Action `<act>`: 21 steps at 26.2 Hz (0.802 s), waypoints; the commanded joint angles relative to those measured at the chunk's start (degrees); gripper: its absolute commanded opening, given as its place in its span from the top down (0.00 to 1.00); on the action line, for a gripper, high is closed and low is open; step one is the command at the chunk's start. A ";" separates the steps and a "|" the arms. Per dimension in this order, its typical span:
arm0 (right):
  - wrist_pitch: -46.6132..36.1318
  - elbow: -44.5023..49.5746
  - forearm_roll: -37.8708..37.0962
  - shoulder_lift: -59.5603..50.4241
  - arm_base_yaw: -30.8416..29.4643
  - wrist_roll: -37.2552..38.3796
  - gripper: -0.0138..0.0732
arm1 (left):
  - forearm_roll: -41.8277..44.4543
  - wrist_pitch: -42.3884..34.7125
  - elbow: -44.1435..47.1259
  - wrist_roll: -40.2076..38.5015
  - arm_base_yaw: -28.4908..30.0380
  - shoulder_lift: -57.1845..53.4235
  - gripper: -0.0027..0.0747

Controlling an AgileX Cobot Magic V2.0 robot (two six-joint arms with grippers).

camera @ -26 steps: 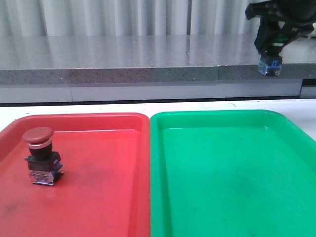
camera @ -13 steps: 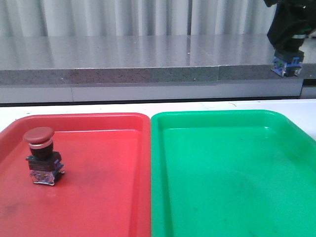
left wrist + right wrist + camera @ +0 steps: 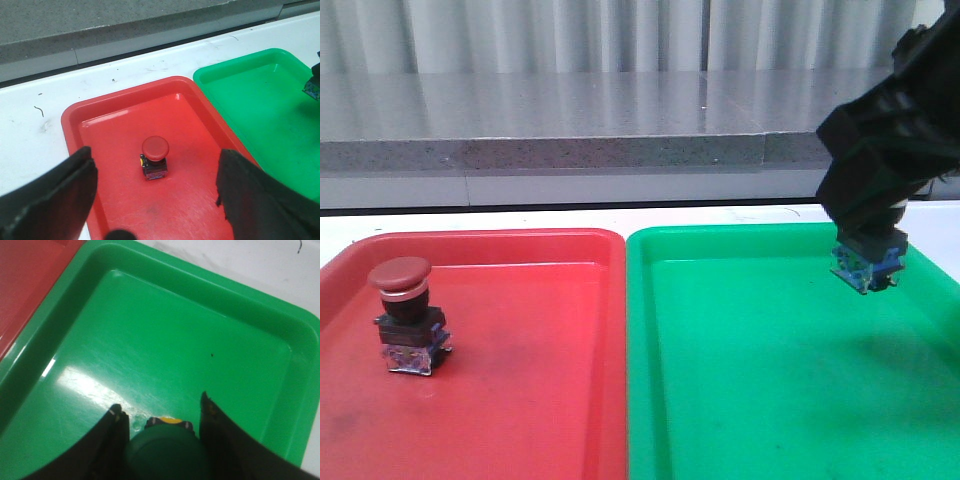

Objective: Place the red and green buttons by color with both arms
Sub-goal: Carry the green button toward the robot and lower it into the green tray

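The red button (image 3: 403,315) stands upright on the red tray (image 3: 520,400), near its left side; it also shows in the left wrist view (image 3: 155,157). My left gripper (image 3: 155,200) is open and empty, well above that button, its fingers (image 3: 50,200) far apart. My right gripper (image 3: 868,235) is shut on the green button (image 3: 165,452) and holds it just above the green tray (image 3: 750,380), at its far right part. In the front view only the button's bluish base (image 3: 866,267) shows below the fingers.
The two trays lie side by side on a white table (image 3: 35,130), red left, green right. A grey stone ledge (image 3: 570,130) runs along the back. The green tray's rim (image 3: 210,285) and the white table beyond show in the right wrist view.
My right gripper has come down from high at the back right, with the green button in it, to just above the green tray. The red button has not moved.
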 commanded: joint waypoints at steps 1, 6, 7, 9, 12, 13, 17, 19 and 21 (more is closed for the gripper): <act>-6.39 -0.69 -0.62 0.68 0.28 -0.84 0.57 | -0.47 -3.94 -1.63 0.03 -0.30 0.27 0.33; -8.09 -0.69 -1.67 3.82 0.28 -0.84 0.57 | -0.47 -3.94 -1.63 0.03 -0.30 0.27 0.33; -8.39 -0.69 -1.88 4.42 0.28 -0.84 0.57 | -0.47 -3.94 -1.63 0.03 -0.30 0.27 0.33; -9.01 -0.69 -2.17 5.25 0.28 -0.84 0.57 | -0.47 -3.94 -1.63 0.03 -0.30 0.27 0.33; -9.87 -0.69 -2.25 6.69 0.28 -0.84 0.57 | -0.47 -3.94 -1.63 0.03 -0.30 0.27 0.33; -10.04 -0.69 -2.25 7.19 0.28 -0.84 0.57 | -0.47 -3.94 -1.63 0.03 -0.30 0.27 0.33; -10.25 -0.69 -2.25 8.49 0.28 -0.84 0.57 | -0.47 -3.94 -1.63 0.03 -0.30 0.27 0.33; -10.12 -0.69 -2.25 8.78 0.28 -0.84 0.57 | -0.47 -3.94 -1.63 0.03 -0.30 0.27 0.33; -10.04 -0.69 -2.25 8.93 0.28 -0.84 0.56 | -0.47 -3.94 -1.63 0.03 -0.30 0.27 0.33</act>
